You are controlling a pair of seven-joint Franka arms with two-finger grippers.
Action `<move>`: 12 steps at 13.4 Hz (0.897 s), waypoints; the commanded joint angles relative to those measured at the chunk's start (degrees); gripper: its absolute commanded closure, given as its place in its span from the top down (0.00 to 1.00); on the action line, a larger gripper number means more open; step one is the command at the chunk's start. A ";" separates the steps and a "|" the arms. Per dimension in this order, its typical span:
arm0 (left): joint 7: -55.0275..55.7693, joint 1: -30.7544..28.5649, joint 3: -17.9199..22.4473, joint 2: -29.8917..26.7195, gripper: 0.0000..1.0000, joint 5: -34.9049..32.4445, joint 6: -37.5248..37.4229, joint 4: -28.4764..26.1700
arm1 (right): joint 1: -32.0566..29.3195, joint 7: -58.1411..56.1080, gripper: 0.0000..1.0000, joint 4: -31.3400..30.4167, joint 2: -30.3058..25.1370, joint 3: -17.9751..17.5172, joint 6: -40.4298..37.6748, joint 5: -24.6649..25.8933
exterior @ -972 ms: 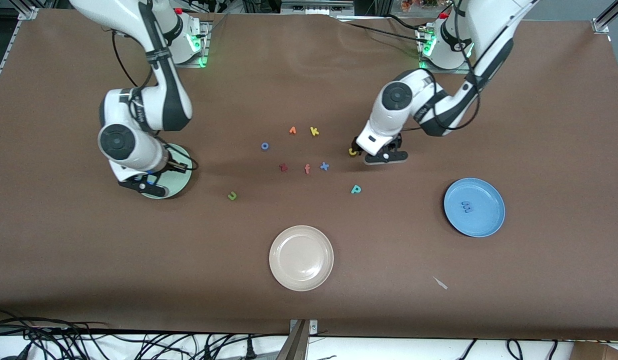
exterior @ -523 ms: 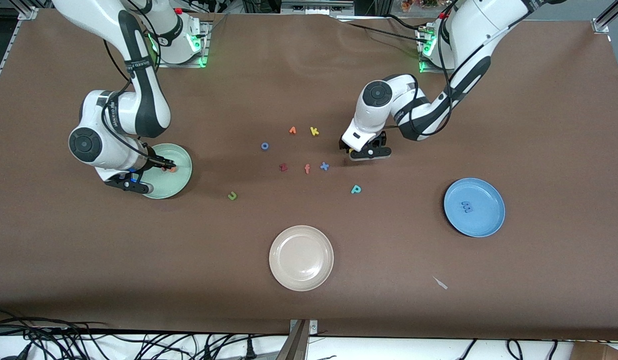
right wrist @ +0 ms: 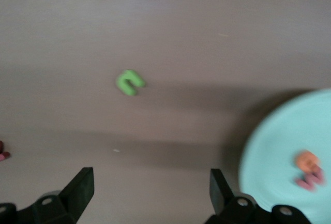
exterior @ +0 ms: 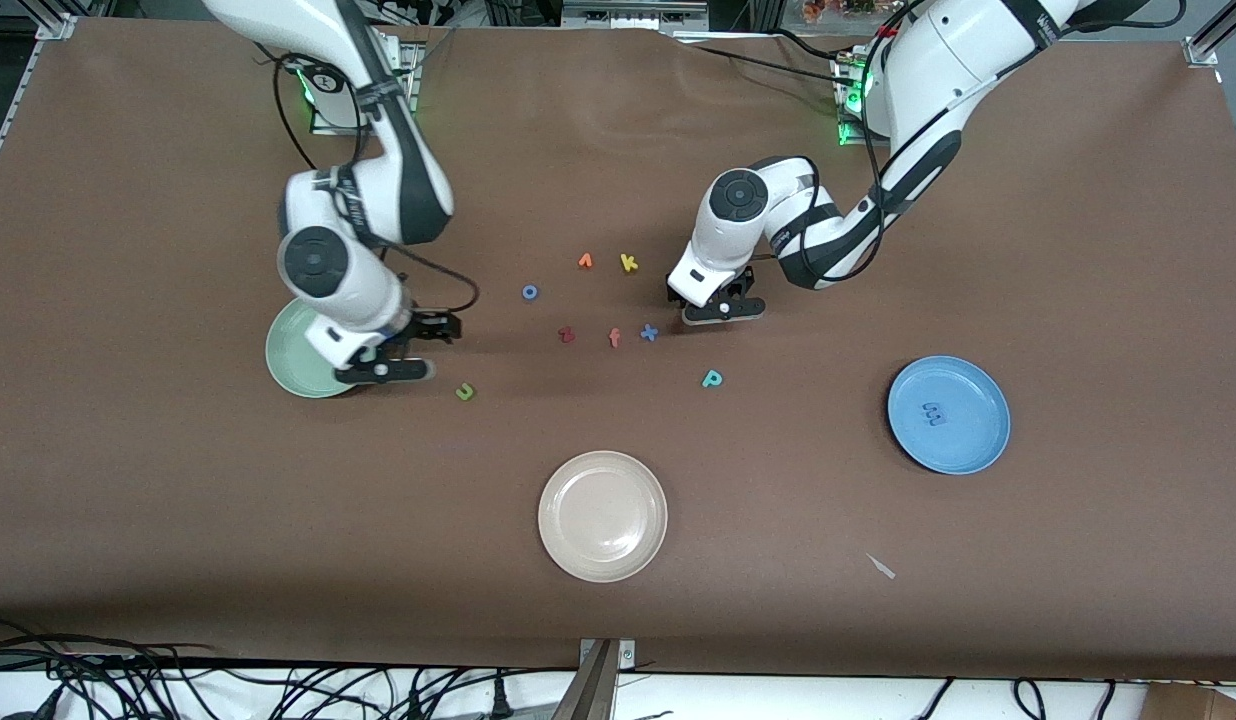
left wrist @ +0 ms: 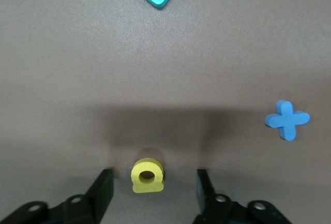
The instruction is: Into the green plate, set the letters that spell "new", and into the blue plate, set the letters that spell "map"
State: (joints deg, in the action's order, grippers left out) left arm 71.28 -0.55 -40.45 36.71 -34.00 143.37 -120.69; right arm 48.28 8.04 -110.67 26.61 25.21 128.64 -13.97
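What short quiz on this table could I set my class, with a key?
1. True or false: the m lies in the blue plate.
2. Which letter sits between the open left gripper's fingers? A) yellow a B) teal p C) blue x
3. The open right gripper hangs beside the green plate. How many letters lie in that plate?
Key: 1 true; 2 A; 3 two.

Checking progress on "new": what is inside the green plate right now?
In the right wrist view, the green plate holds an orange letter and a pink letter, touching. The front view shows only part of the plate; the right arm covers the rest.
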 commanded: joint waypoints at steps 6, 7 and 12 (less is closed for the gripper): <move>1.32 0.47 0.38 1.00 0.17 -2.39 -1.07 1.24 | 0.24 -16.82 0.76 4.33 8.02 -0.07 9.35 -0.09; 1.23 0.47 0.38 1.00 0.11 -2.39 -1.42 1.33 | 0.33 -17.18 0.73 4.24 8.80 -0.07 10.31 -0.09; -9.10 -4.97 -1.20 -0.41 0.08 0.32 -14.76 7.38 | 0.94 -19.28 0.61 3.98 11.62 -0.07 15.49 0.18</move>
State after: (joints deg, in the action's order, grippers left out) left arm 67.74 -2.45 -40.43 36.82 -34.00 134.01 -116.56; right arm 49.05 -8.88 -107.70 36.57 24.99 142.24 -13.92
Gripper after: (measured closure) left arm 0.727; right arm 0.392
